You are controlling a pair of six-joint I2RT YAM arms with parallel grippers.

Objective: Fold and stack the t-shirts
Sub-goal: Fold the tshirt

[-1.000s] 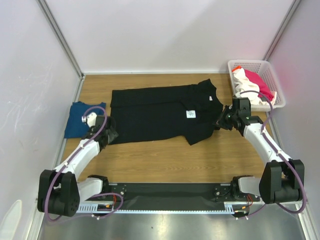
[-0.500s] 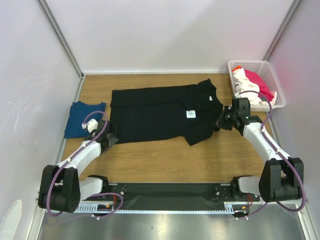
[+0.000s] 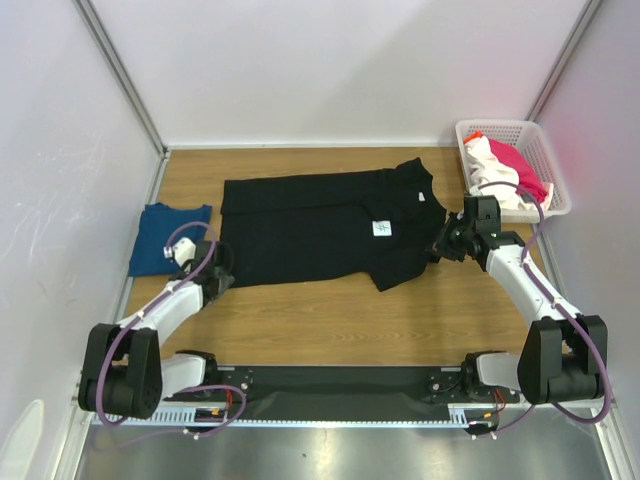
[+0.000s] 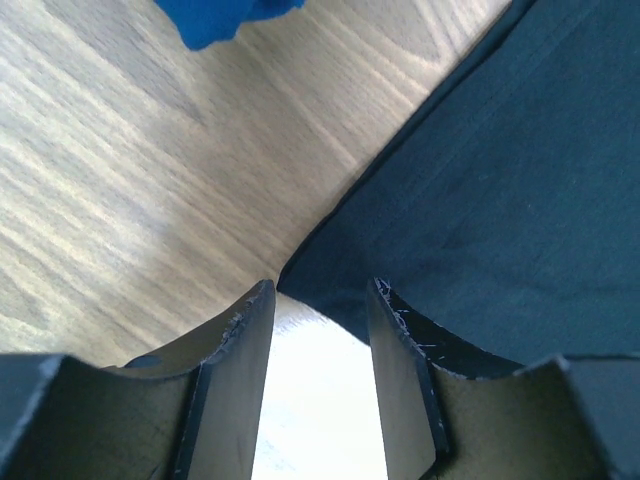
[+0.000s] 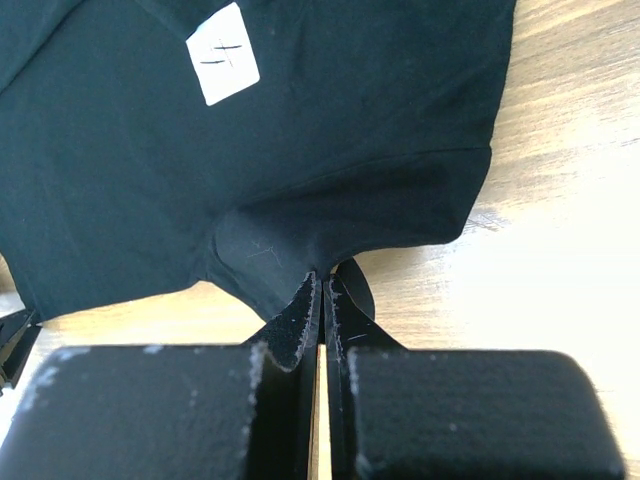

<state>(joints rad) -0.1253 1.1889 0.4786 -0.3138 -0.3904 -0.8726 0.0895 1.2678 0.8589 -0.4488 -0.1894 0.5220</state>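
Note:
A large black t-shirt lies spread flat in the middle of the table, a white tag on it. My left gripper is open at its near left corner; in the left wrist view the corner of the black shirt lies just ahead of the open gripper. My right gripper is shut on the shirt's right edge; the right wrist view shows the gripper pinching black cloth, lifted into a small peak. A folded dark blue t-shirt lies at the left.
A white lattice basket stands at the back right, holding a white shirt and a pink-red one. White walls close the table on three sides. Bare wood lies in front of the black shirt.
My left gripper has come down toward the table, to the black shirt's near left corner. The right gripper has stayed shut on the shirt's right edge.

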